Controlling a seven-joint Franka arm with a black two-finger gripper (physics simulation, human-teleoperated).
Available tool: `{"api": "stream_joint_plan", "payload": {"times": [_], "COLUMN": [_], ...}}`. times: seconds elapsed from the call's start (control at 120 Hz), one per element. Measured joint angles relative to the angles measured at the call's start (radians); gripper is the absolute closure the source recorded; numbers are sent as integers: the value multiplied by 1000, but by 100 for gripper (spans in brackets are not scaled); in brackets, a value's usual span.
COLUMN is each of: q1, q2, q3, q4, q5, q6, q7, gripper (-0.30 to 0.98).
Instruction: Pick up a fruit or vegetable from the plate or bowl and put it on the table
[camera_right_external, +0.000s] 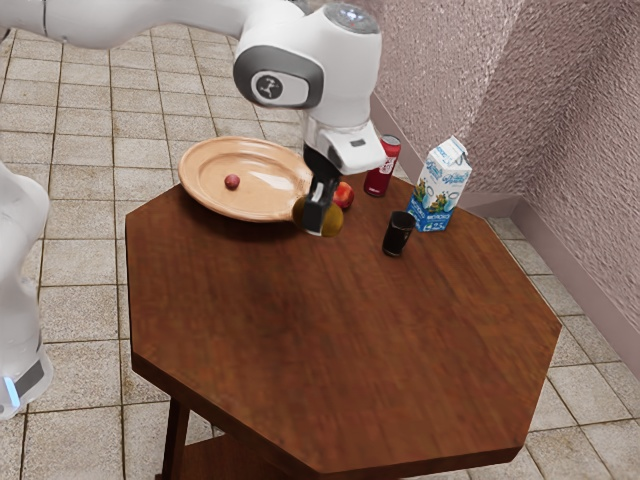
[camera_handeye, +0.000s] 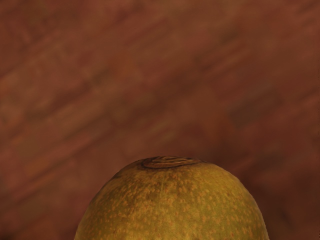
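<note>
You have a brown wood table (camera_right_external: 350, 350) with eight sides, on a floor (camera_right_external: 80, 260) of pale tiles. Your white arm (camera_right_external: 290, 70) comes in from the exterior view's left and bends down by the big tan plate (camera_right_external: 210, 203). A blue and white carton (camera_right_external: 440, 190) stands tall on the table, toward the exterior view's right. Your black gripper (camera_right_external: 317, 220) is closed on the green fruit (camera_right_external: 332, 219), one finger on the near side. A red can (camera_right_external: 380, 172) stands up straight between the plate and the carton, and a black cup (camera_right_external: 396, 237) is near the carton. In the wrist view, you can see the green fruit's round brown end, with wood past it. The red fruit (camera_right_external: 344, 195) is just behind your gripper, partly hidden. The smallest thing, a red berry (camera_right_external: 232, 182), sits on the plate
</note>
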Motion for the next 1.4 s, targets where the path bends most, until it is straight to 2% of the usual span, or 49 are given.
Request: {"api": "stream_joint_plan", "payload": {"times": [0.15, 0.408, 0.817, 0.95, 1.042, 1.208, 1.3, 1.4], "q1": [-49, -60, -89, -89, -88, -90, -100, -169], "q2": [24, 178, 249, 249, 249, 248, 226, 207], "q3": [8, 25, 31, 32, 33, 34, 51, 66], "q4": [1, 82, 2, 0, 0, -1, -56, -68], "q5": [-5, -6, -13, -17, -19, -19, -16, -9], "q6": [59, 102, 284, 299, 303, 306, 310, 313], "q7": [-24, -52, -99, -111, -116, -124, -128, -147], "gripper": [38, 38, 38, 19, 11, 5, 3, 3]}}
